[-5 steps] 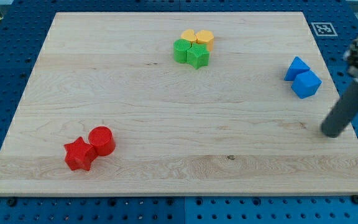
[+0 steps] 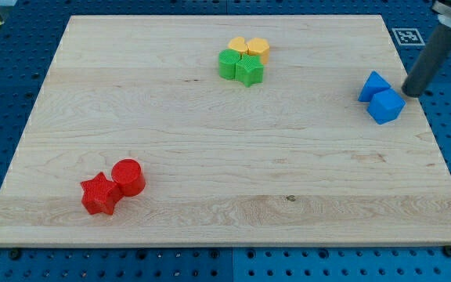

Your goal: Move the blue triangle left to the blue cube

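The blue triangle (image 2: pixel 373 84) sits near the board's right edge, touching the blue cube (image 2: pixel 386 106), which lies just below and to its right. My tip (image 2: pixel 412 92) is down at the board's right edge, a short way to the right of both blue blocks and not touching them.
A green cylinder (image 2: pixel 228 64), a green star (image 2: pixel 249 70) and two yellow blocks (image 2: pixel 248 48) cluster at the view's top centre. A red star (image 2: pixel 99 194) and a red cylinder (image 2: pixel 128 177) sit at the lower left of the wooden board (image 2: pixel 210 149).
My tip has moved up the view along the right edge, from below the blue blocks to beside them. No block has moved.
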Motion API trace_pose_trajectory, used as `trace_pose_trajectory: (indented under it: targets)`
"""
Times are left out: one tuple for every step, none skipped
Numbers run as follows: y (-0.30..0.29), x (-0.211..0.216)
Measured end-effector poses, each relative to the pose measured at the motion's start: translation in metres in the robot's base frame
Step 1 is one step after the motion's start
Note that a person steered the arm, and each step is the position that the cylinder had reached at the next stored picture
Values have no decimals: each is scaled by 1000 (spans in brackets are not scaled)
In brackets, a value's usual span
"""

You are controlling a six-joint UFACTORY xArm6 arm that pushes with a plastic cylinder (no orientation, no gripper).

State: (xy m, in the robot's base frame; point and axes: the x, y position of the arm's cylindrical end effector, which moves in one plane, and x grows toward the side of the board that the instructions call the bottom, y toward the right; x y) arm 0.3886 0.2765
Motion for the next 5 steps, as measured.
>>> trace_pose_trajectory:
  targets:
    - [-38,16]
    - [-77,48]
    - [-73,48]
    - [-46,34]
    - [-33,13]
